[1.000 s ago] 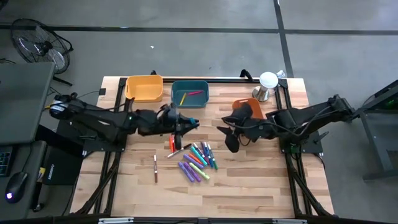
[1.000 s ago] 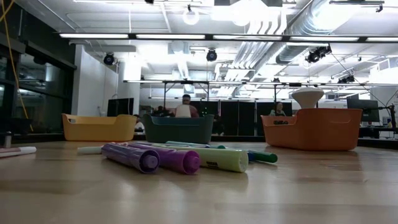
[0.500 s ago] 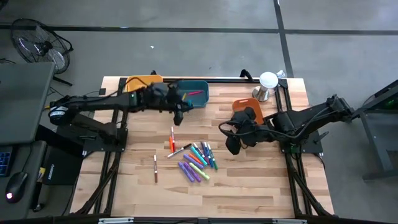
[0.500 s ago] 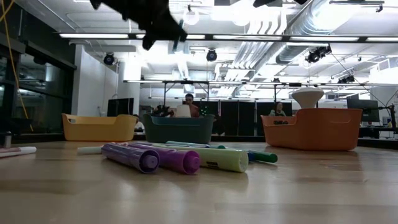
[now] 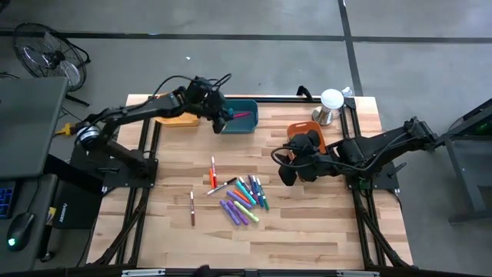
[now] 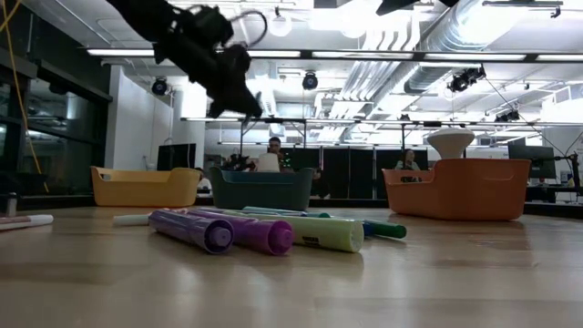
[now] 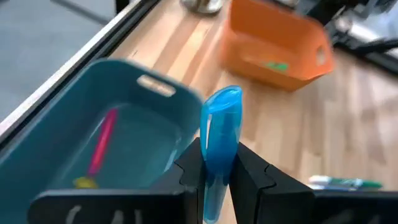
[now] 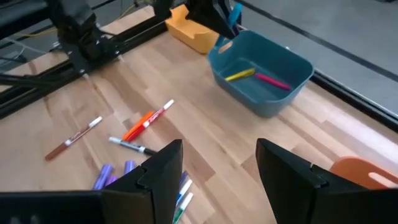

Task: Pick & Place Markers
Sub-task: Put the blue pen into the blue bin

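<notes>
Hovering over teal bin (image 5: 244, 123): left claw (image 5: 221, 121), blue marker (image 7: 221, 134).

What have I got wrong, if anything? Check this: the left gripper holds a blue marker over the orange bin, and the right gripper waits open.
The bin is wrong. The left gripper holds the blue marker at the teal bin, as the high and left wrist views show. The right gripper does wait open above the table.

Table (image 5: 307, 231): light wood planks, smooth, satin sheen. Teal bin (image 7: 74, 143), orange bin (image 7: 273, 43), yellow bin (image 8: 193, 34): matt moulded plastic. Blue marker (image 7: 221, 134): glossy translucent plastic. Left gripper (image 7: 221, 177) fingers: matt black plastic.
</notes>
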Controlling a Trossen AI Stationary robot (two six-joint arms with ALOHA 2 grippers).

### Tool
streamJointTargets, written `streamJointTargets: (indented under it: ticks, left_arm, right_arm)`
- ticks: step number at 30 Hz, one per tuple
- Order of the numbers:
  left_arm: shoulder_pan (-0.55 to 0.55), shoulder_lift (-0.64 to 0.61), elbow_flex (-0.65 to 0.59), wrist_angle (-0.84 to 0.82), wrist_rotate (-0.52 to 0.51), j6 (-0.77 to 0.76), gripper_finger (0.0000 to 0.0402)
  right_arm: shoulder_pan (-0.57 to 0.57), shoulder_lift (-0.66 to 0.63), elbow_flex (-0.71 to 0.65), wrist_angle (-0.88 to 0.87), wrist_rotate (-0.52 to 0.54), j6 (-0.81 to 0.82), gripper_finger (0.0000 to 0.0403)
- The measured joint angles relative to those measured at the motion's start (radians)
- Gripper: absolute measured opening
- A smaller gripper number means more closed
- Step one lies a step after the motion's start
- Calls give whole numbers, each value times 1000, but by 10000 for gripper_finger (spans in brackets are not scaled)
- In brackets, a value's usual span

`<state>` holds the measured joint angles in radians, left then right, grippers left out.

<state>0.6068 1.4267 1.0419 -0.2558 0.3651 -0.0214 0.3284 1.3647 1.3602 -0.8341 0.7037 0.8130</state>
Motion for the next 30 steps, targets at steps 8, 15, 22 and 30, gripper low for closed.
streamJointTargets:
  ticks: [8,15,22,30]
  left_arm:
    - [68,189,220,-266,-10,237,41]
    - [63,344,433,-487,-101,435,58]
    - [61,473,578,-592,-230,558,42]
    - [51,544,602,-657,-370,640,59]
  right_arm:
    - [-25,0,0,0,31,0,193]
    - [-47,0,0,0,27,1,193]
    - [-48,0,0,-7,28,21,193]
    - [-47,0,0,-18,25,55,193]
